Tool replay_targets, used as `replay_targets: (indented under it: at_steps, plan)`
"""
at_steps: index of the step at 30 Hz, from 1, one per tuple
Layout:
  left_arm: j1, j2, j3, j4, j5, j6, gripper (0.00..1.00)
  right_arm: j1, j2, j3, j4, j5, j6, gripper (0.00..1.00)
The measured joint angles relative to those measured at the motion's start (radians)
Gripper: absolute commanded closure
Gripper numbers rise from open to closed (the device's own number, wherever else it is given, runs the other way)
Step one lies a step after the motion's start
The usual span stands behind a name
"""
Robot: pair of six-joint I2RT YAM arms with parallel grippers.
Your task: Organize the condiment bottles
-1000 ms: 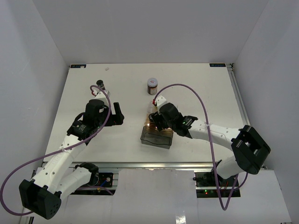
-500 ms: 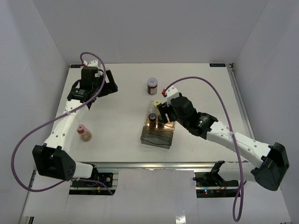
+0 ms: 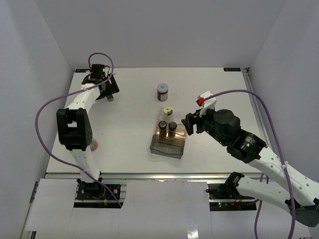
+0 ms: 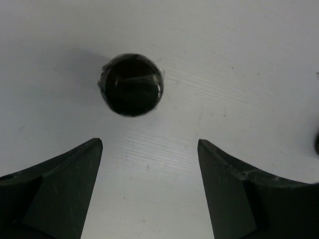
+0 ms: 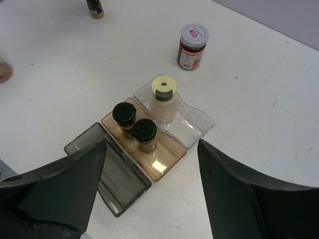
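Left arm is stretched to the far left corner of the surface [image 3: 224, 94], and the left gripper [image 4: 149, 144] hangs there with its jaws spread wide. The lone black-capped bottle [image 4: 130, 84] stands upright just beyond the tips. It is not between them, and it sits a touch toward the left jaw. Nothing touches it.

Over to the right gripper [image 3: 190, 124]: jaws wide apart here too, nothing held, poised just to the right of the trays.

In the right wrist view three trays lie side by side. The smoky bin [image 5: 119, 184] is nearest. The amber tray [image 5: 159, 164] in the middle carries a pair of black-capped bottles [image 5: 134, 122], upright and almost touching. The clear tray [image 5: 197, 127] holds the yellow-capped bottle [image 5: 163, 97], also upright.

The white-capped bottle [image 5: 193, 46], with its red label and dark contents, stands alone on the surface beyond the trays, well apart from both sets of jaws.

The pink-capped bottle [image 3: 93, 145] sits at the near left, right beside the left arm and partly hidden by it.
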Motion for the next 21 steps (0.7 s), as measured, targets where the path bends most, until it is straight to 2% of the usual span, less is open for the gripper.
replay_targets:
  at_steps: [7, 21]
  plan:
    - [0.0, 0.141, 0.117, -0.007, -0.065, 0.025, 0.13, -0.001, -0.019, -0.025, -0.007, -0.005, 0.0, 0.2]
    - [0.0, 0.221, 0.23, 0.01, -0.114, 0.059, 0.18, -0.003, -0.019, -0.029, -0.009, 0.021, -0.002, 0.19]
